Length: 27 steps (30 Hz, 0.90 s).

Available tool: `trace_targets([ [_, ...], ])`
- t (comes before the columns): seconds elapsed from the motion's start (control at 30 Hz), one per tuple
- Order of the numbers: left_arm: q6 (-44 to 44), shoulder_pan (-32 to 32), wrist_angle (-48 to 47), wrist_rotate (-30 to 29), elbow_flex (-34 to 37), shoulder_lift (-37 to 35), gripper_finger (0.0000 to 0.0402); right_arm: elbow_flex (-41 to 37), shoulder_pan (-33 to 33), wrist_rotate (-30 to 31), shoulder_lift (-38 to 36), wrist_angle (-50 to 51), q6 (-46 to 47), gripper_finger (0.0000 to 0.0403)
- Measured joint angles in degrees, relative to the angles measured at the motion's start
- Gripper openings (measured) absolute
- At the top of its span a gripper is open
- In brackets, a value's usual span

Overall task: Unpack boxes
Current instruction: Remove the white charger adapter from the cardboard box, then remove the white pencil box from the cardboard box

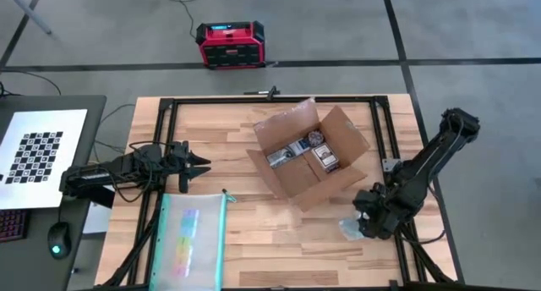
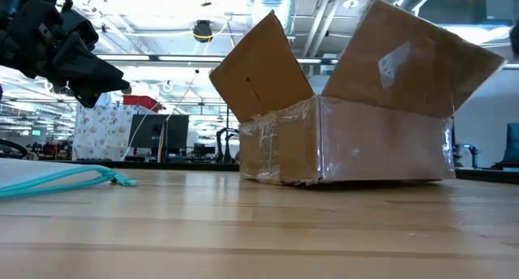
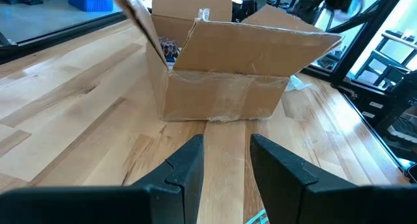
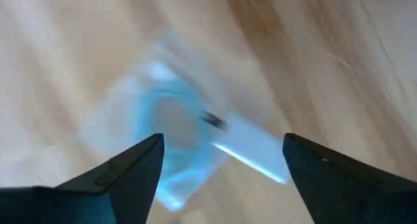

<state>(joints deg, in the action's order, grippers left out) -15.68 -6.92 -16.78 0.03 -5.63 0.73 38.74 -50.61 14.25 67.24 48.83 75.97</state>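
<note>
Box: open-flapped brown corrugated cardboard box (image 1: 310,154) sitting mid-table, items inside | right gripper (image 1: 365,223) hovering spread apart over small clear blue-tinted packet (image 4: 189,142) | left gripper (image 1: 193,165) waiting, fingers parted, empty | risk: packet possibly snagging on fingers when lifting.

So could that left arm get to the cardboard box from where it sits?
Probably yes. The left gripper faces the cardboard box with its fingers apart, and only bare table lies between them. The box's contents would need a reach over its wall.
</note>
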Motion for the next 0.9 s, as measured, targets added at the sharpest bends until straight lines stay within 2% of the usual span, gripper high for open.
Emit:
trace_targets([
  [0.13, 0.0, 0.01, 0.0, 0.0, 0.0, 0.0, 0.0109, 8.52, 0.76, 1.0, -3.5, 6.98, -5.72, 0.031],
  [0.27, 0.01, 0.01, 0.0, 0.0, 0.0, 0.0, 0.0109, 20.08, 4.28, 8.98, -6.2, 14.76, -15.43, 0.0302],
  [0.37, 0.0, -0.02, 0.0, 0.0, 0.0, 0.0, 0.0109, 27.21, 9.63, 16.88, -6.26, 15.04, -27.59, 0.0301],
  [0.47, 0.02, 0.01, 0.0, 0.01, 0.02, 0.0, 0.0109, 30.67, 18.36, 20.28, -4.66, 11.55, -43.23, 0.0301],
  [0.67, 0.0, -0.02, 0.0, 0.02, 0.02, 0.0, 0.0109, 30.84, 41.97, 19.63, 4.34, -1.93, -66.92, 0.0301],
  [0.8, 0.01, 0.01, 0.0, 0.01, 0.02, 0.0, 0.0109, 30.84, 53.76, 10.36, 13.29, -10.99, -81.67, 0.0301],
  [0.9, 0.02, -0.02, 0.0, 0.0, 0.02, 0.0, 0.0109, 30.84, 58.49, 2.45, 21.06, -13.26, -86.41, 0.0301],
])
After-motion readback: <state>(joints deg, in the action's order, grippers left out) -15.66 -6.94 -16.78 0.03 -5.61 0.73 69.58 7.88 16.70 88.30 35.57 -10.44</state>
